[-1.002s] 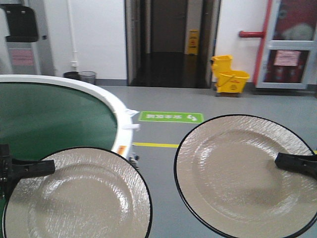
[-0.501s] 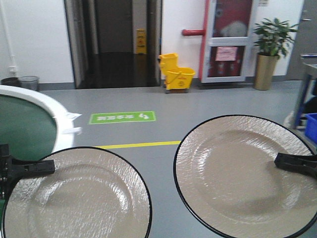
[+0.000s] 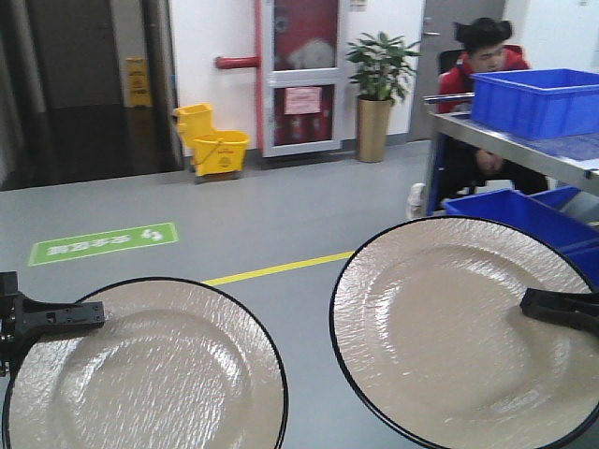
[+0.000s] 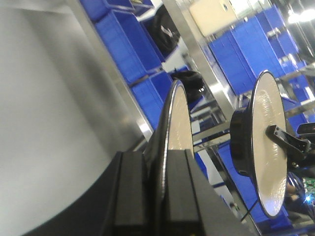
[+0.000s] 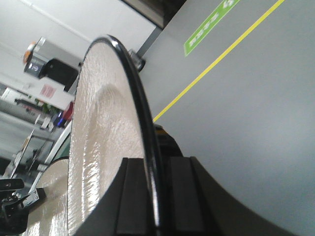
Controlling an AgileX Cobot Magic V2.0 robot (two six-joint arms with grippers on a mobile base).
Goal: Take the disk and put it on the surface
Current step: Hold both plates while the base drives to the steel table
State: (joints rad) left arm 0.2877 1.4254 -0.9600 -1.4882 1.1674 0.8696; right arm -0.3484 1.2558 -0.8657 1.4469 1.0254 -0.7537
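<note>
two disks, both in hand, neither set down.

left disk (image 3: 150, 374): beige, black-rimmed, shaped like a plate. it is carried in the air above the floor (image 3: 309, 215). the left gripper (image 3: 56, 316) holds it at its left edge, jaws narrow and pinched on the rim.

right disk (image 3: 449, 327): same kind. the right gripper (image 3: 560, 307) holds it at its right edge, jaws likewise narrow and clamped on the rim. the two disks hang side by side, near each other but apart.

progress: the grab looks done for both arms. the placing is not yet done. the surface shows in no view, so reaching it, lowering the disks and letting go are judged to be left.

front view only: the full faces of both disks. also a yellow line (image 3: 281, 268), a green floor sign (image 3: 103, 243), a yellow mop bucket (image 3: 215, 140), a potted plant (image 3: 379, 84), and a seated person (image 3: 482, 61) in red behind a metal rack (image 3: 505, 140) with blue bins (image 3: 533, 98). it does not show how the jaws close.

left wrist view only: the left disk edge-on, its rim between two black fingers (image 4: 130, 196), one on each side. the right disk and its gripper show beyond, against blurred blue bins.

right wrist view only: the same edge-on grip on the right disk, between fingers (image 5: 179, 196). part of the left disk and its gripper sits in the lower left corner.
</note>
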